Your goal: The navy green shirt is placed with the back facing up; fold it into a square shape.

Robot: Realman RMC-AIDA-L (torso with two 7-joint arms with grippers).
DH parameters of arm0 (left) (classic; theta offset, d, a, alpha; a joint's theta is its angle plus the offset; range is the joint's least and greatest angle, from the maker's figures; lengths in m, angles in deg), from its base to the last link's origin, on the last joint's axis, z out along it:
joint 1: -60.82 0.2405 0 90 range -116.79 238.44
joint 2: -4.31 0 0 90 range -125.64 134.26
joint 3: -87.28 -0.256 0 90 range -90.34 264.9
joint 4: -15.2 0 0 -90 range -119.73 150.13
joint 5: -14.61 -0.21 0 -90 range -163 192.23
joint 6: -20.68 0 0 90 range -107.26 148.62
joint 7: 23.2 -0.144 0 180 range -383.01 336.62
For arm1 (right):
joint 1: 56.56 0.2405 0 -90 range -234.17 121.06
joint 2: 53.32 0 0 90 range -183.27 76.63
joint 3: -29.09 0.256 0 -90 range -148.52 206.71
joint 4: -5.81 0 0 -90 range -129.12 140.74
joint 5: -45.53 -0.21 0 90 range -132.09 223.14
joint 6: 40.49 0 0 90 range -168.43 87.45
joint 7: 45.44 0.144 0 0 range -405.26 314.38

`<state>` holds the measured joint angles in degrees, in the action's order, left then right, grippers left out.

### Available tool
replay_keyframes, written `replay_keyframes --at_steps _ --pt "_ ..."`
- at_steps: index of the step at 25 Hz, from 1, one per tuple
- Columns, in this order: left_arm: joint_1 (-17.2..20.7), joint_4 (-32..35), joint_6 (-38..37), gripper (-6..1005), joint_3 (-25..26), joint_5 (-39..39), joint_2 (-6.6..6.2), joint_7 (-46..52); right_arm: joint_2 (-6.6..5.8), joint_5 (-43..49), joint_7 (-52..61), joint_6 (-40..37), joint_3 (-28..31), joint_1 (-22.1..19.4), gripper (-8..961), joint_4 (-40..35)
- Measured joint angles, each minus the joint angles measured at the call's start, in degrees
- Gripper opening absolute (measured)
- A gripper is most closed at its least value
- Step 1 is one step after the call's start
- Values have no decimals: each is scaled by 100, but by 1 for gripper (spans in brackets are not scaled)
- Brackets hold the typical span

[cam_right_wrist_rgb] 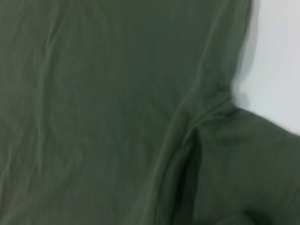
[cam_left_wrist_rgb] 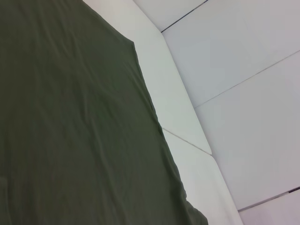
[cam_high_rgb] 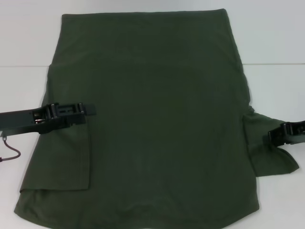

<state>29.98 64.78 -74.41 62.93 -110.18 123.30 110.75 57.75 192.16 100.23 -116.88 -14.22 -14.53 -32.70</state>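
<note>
White surface [cam_high_rgb: 28, 43], a seam line running across it behind the shirt. The shirt [cam_high_rgb: 157, 124] lies flat on it, filling most of the head view, plain dark olive, no print.

Shirt's left sleeve is folded in over the body; it lies as a flap with a straight vertical edge, inside the shirt's left margin. Shirt's right sleeve sticks out past the body onto bare surface, unfolded.

Left end effector [cam_high_rgb: 90, 110] reaches in from the shirt's left edge, over the fabric just beyond the folded flap, fingertips pointing toward the shirt's middle. Fingers are part open, nothing seen between them; whether the tips touch cloth cannot be told. A thin cable [cam_high_rgb: 12, 151] hangs under that arm, off the shirt's left edge.

Right end effector [cam_high_rgb: 272, 136] sits at the shirt's right sleeve, over or on the sleeve cloth. Finger spacing there cannot be told.

Left wrist view: shirt [cam_left_wrist_rgb: 70, 122] with soft wrinkles, one straight edge against the surface [cam_left_wrist_rgb: 178, 108].

Right wrist view: shirt [cam_right_wrist_rgb: 108, 112] close up, the sleeve seam creased where sleeve meets body; a corner of surface [cam_right_wrist_rgb: 276, 61] beside it.
</note>
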Motion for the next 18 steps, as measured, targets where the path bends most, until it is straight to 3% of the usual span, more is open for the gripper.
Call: replay_keyframes --at_steps 5,16,18 --pt "8 0 16 619 0 27 6 0 -49 6 21 -1 -10 -38 302 -4" --pt "15 -1 33 619 18 71 2 0 -60 221 71 -16 3 2 37 -5" --pt "19 -1 40 619 48 71 1 -1 -61 215 65 -35 22 -2 28 -9"
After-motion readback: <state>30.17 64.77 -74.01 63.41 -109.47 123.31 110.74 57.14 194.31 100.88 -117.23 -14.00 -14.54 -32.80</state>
